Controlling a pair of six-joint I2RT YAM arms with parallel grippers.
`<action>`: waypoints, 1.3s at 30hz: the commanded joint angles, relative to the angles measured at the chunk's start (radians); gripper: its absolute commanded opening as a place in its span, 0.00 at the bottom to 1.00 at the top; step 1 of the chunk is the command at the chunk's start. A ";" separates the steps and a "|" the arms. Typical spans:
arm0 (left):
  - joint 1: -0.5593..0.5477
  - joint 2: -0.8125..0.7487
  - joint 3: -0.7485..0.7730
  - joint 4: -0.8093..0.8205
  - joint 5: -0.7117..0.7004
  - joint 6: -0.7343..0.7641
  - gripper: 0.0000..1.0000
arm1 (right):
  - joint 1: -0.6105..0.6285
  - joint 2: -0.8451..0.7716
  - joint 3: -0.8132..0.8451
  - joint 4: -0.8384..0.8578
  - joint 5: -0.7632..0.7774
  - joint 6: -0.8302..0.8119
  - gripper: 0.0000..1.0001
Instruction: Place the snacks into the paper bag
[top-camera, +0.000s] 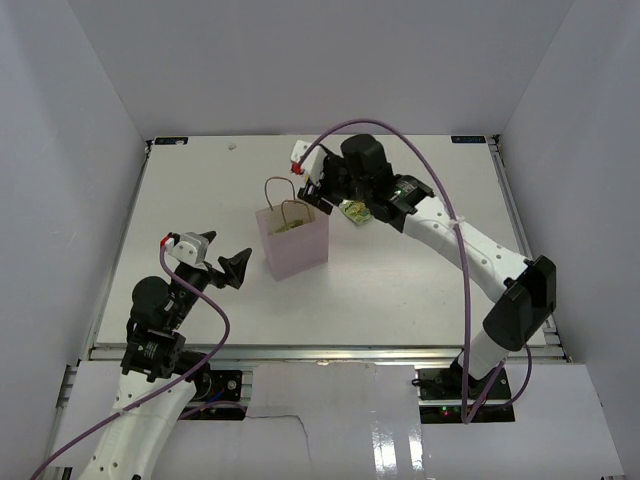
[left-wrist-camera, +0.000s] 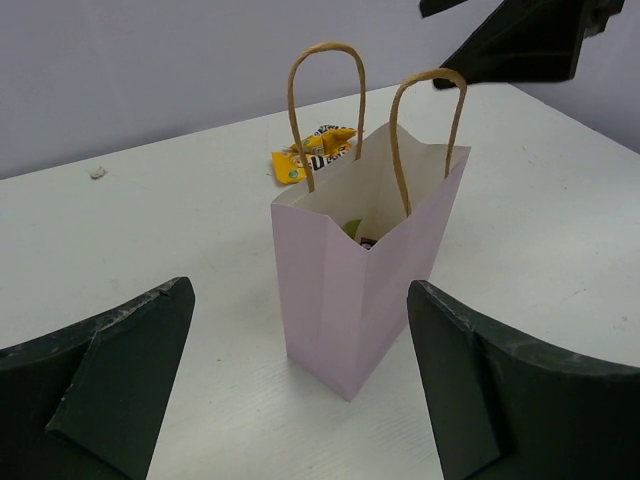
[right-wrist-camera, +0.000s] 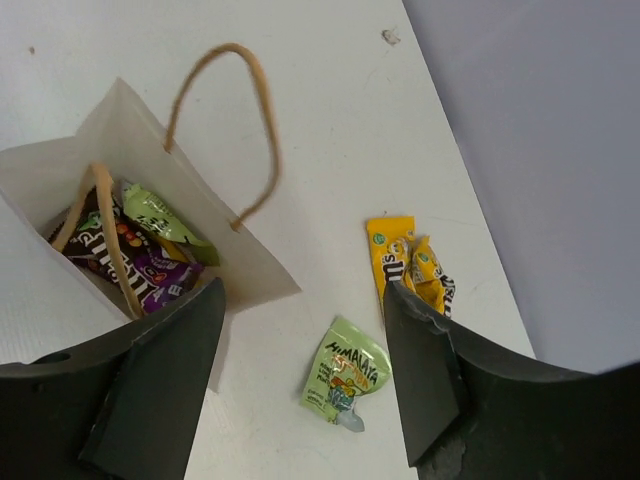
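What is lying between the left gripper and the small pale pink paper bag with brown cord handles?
Nothing. Only bare white table separates the open left gripper from the pink paper bag, which the left wrist view shows.

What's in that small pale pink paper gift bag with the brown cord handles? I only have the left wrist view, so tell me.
Observer: The right wrist view looks down into the pale pink paper bag. A dark purple candy packet and a lime-green candy packet lie inside.
Operator: Now report what lies outside it.
Observer: Besides the yellow packets behind the bag, a second lime-green packet shows outside it, on the right arm's side.
Operator: Check the right gripper.
Observer: The right gripper has its jaws apart; that loose packet shows between them, ungripped.
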 joint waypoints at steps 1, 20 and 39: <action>-0.002 -0.002 -0.003 0.009 0.004 0.003 0.98 | -0.146 -0.073 -0.026 0.026 -0.109 0.124 0.71; 0.000 0.027 -0.004 0.020 0.015 0.011 0.98 | -0.436 0.470 0.083 0.023 -0.138 0.380 0.82; 0.001 0.034 -0.007 0.024 0.023 0.012 0.98 | -0.432 0.587 0.143 -0.039 -0.173 0.156 0.78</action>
